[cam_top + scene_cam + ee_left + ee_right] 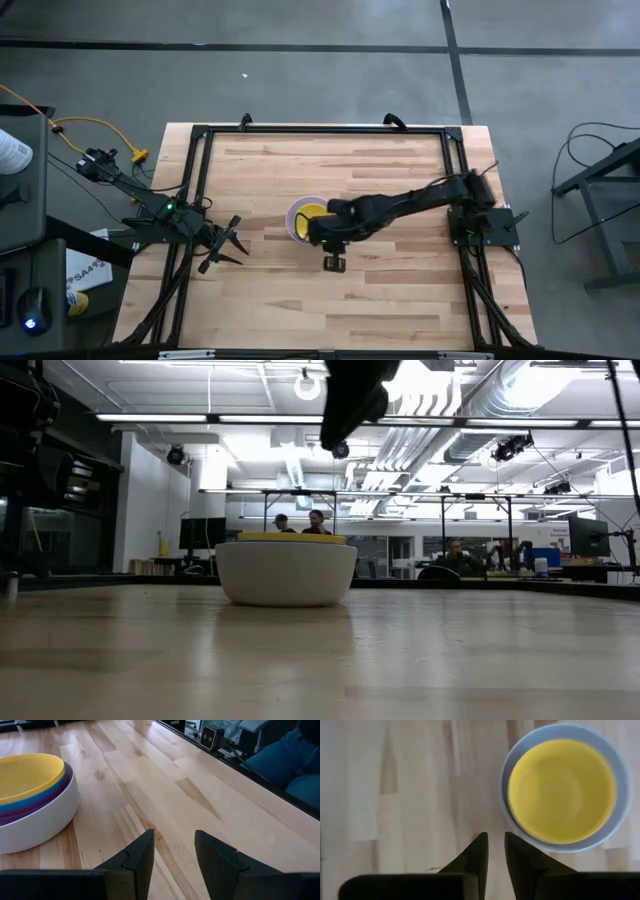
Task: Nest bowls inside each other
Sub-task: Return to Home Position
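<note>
The bowls stand nested in one stack point(305, 216) at the middle of the table, resting on the base of the white outer bowl point(285, 575). The yellow bowl point(562, 790) is innermost. In the left wrist view a blue rim point(35, 795) and a purple rim point(30, 807) show between the yellow and the white bowl point(45, 822). My right gripper point(496, 845) hangs above the table just near of the stack point(334, 263), pointing steeply down. Its fingers are slightly apart and hold nothing. My left gripper point(243, 243) waits open at the table's left, low and almost level, pointing past the near side of the stack point(174, 845).
A black frame point(320, 130) runs around the wooden table top. Bare wood lies on all sides of the stack. In the low view, people sit at desks point(300, 522) in the room beyond the far edge.
</note>
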`<state>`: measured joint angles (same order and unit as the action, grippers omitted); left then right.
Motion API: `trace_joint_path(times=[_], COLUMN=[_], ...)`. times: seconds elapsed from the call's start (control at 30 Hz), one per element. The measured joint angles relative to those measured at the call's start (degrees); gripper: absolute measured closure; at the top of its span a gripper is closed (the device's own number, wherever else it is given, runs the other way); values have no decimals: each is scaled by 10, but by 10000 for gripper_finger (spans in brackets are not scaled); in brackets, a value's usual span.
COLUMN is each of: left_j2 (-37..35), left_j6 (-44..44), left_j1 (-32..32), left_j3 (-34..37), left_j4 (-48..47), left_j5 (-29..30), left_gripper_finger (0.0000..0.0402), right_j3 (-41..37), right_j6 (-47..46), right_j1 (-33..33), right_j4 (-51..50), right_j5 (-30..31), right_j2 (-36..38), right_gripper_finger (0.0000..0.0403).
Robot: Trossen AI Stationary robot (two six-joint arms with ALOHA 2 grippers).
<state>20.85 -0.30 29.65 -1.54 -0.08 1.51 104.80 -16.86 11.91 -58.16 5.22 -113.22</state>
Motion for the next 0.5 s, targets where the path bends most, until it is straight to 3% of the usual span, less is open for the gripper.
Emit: trace_joint_path(times=[0.23, 0.5], left_j2=[0, 0], left_j6=[0, 0], left_j1=[0, 0], left_j3=[0, 0], left_j4=[0, 0], left_j5=[0, 0], left_gripper_finger=[261, 261], right_j3=[-260, -499], right_j6=[-37, -46], right_j1=[14, 8], right_j4=[224, 447], right_j5=[-6, -9], right_j2=[141, 281], right_gripper_finger=[346, 346])
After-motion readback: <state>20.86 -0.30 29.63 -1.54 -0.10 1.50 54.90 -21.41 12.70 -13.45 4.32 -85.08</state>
